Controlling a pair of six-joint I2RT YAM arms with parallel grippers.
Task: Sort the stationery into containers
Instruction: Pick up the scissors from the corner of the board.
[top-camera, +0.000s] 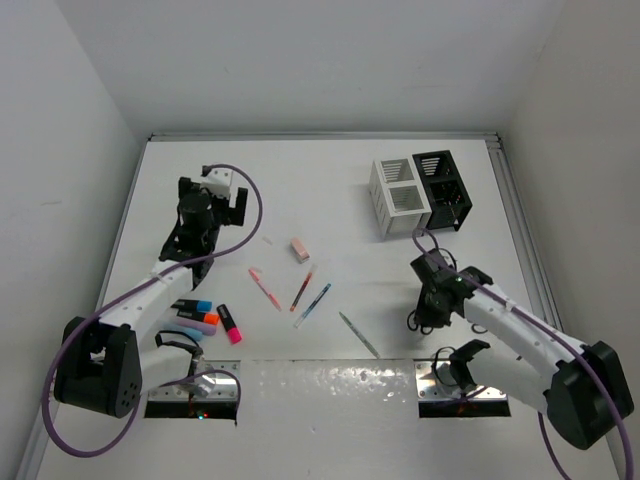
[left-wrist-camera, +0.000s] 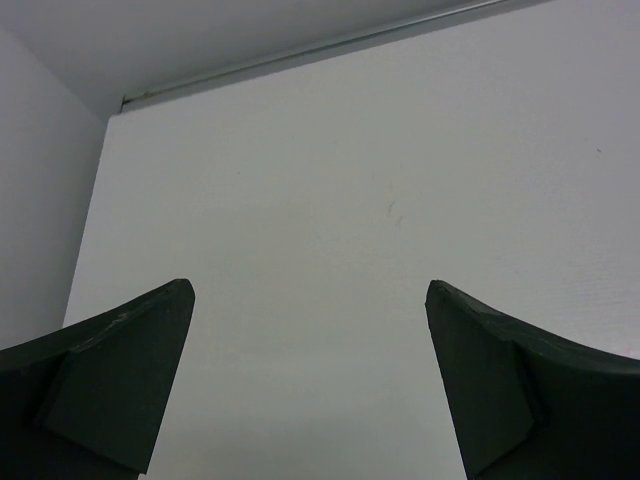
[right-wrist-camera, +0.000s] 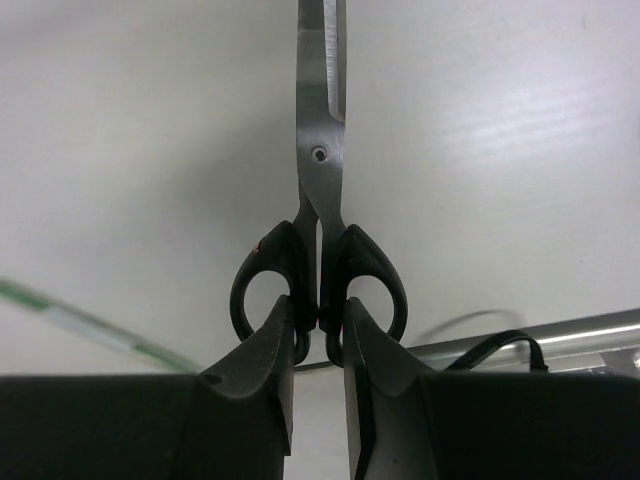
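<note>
White surface (top-camera: 330, 190), boxed in by pale walls, carries everything; the pink eraser (top-camera: 299, 249) near its middle serves as the marker.

Beyond the eraser and well off to its right stand the white organiser (top-camera: 398, 195) and the black organiser (top-camera: 442, 188), upright and touching side by side, the black one farther from the eraser.

On the near side of the eraser lie four pens. The pink pen (top-camera: 264, 288) is a little to its left. The red pen (top-camera: 303, 288) is almost straight toward the arms, and the blue pen (top-camera: 313, 304) lies just past that. The green pen (top-camera: 358, 334) lies nearer the arms again and to the eraser's right.

Well to the eraser's left and nearer the arms, a cluster of highlighters (top-camera: 208, 318) in blue, orange, pink and pale purple lies against the left arm (top-camera: 150, 290).

Left jaws sit to the eraser's left and slightly beyond it. They are spread wide and hold nothing, and only bare surface shows between the fingers (left-wrist-camera: 130, 360).

Right jaws, on the right arm (top-camera: 500, 320), sit well to the eraser's right and nearer the arms. They are pinched onto the black handles of the scissors (right-wrist-camera: 322, 180), where the two loops meet. The blades are together and point away from the wrist. Whether the scissors touch the surface cannot be told.
</note>
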